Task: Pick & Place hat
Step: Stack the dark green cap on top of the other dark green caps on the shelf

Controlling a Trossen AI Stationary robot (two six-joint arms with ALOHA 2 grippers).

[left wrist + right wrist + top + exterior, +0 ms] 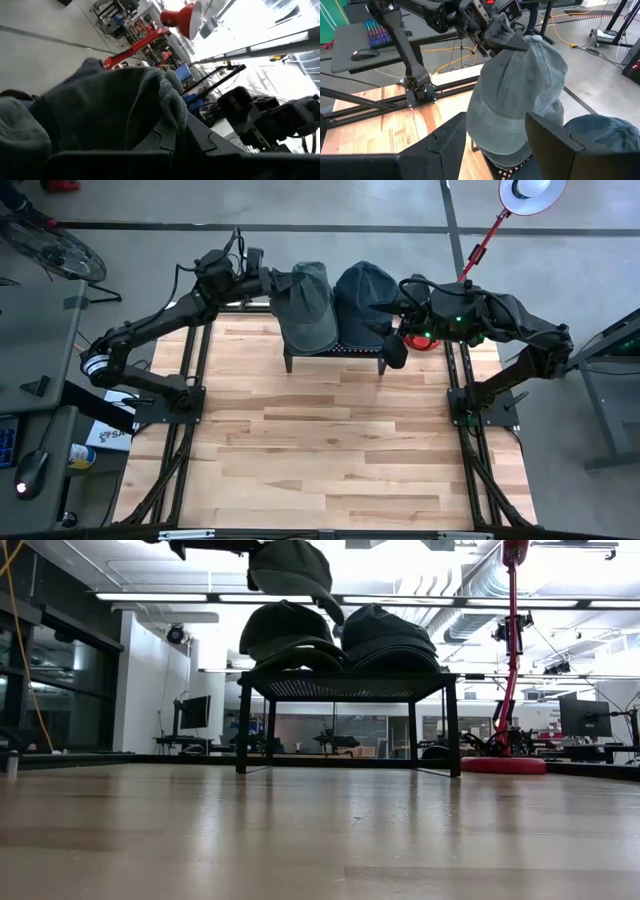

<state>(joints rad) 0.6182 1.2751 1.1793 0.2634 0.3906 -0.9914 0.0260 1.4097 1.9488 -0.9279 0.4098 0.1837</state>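
A grey-green cap (308,305) hangs from my left gripper (272,280) above the small black rack (340,686) at the table's far edge. It shows in the low view as the lifted cap (290,565), clear of the two caps under it. A second grey-green cap (290,632) and a dark blue cap (385,632) rest on the rack's top. My right gripper (495,145) is open by the rack's right end, beside the dark blue cap (365,300), touching nothing. My left gripper is shut on the lifted cap's crown (512,42), on the side away from the brim, with cloth bunched between the two fingers (170,115). It comes roughly level from the table's left. The cap is lifted clear and hangs tilted, its brim (328,602) pointing down toward the rack.
A red lamp stand (510,660) rises just right of the rack, its base (503,765) on the table top. The wooden table top (330,440) stretches bare in front of the rack. Black frame rails (185,390) run along both sides.
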